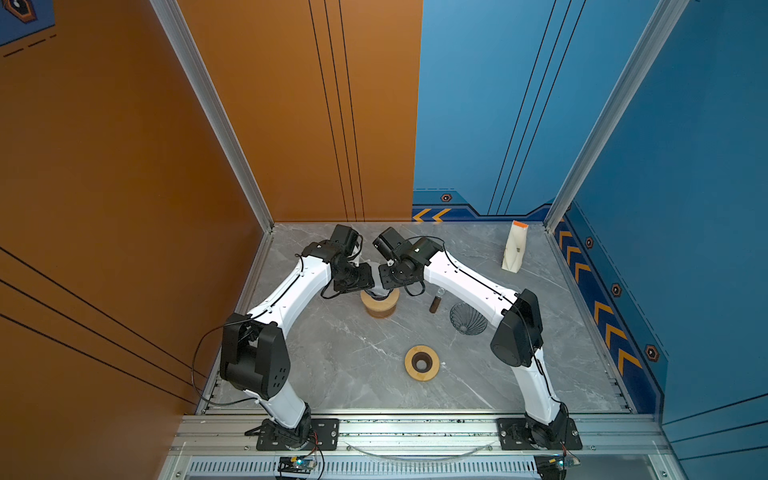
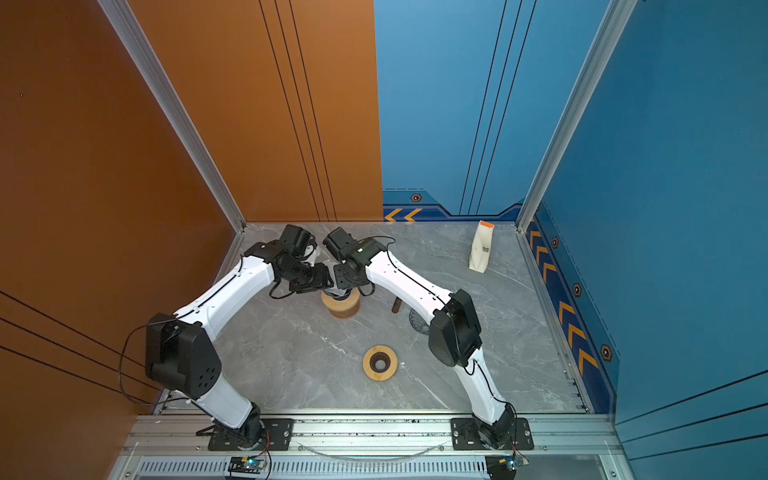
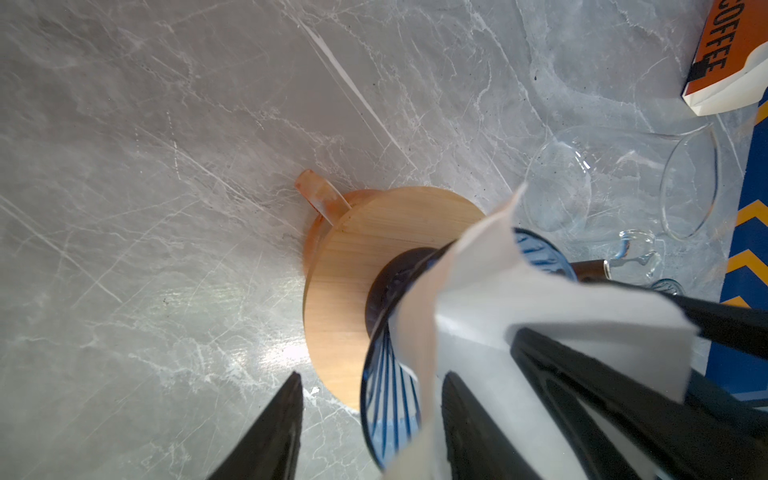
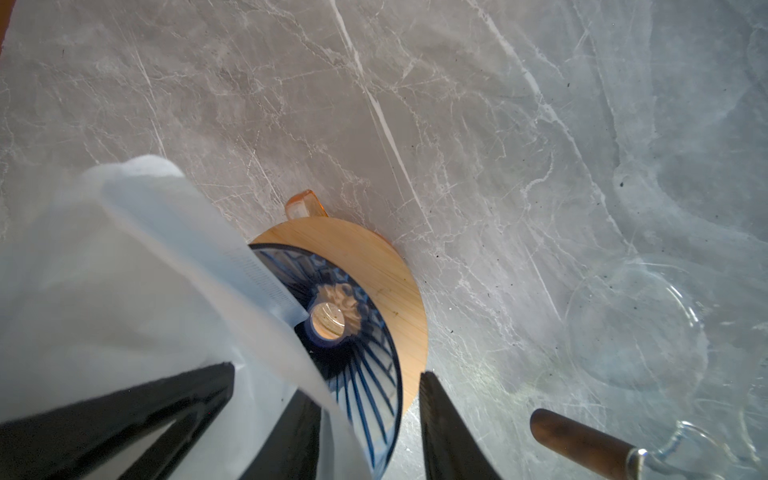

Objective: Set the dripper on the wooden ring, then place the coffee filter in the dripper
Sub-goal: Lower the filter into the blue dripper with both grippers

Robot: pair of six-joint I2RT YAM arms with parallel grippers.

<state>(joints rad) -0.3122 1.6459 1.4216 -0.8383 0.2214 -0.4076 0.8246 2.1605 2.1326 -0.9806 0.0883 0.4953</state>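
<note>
We see a robotics lab test cell: a marble-look tabletop [image 1: 340, 365] boxed in by an orange panel [image 1: 104, 166] and a blue panel [image 1: 685, 187] on aluminium posts [image 1: 216, 116], with a left arm [image 1: 291, 293] and a right arm [image 1: 465, 282] bolted to a metal rail [image 1: 415, 428] along the tabletop's near edge.

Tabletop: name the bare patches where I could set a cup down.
Free: front strip between wooden ring and front rail; the stretch between the ring and left arm; right edge in front of the coffee bag. Crowded: around the dripper stand, brown handle and glass vessel.
</note>
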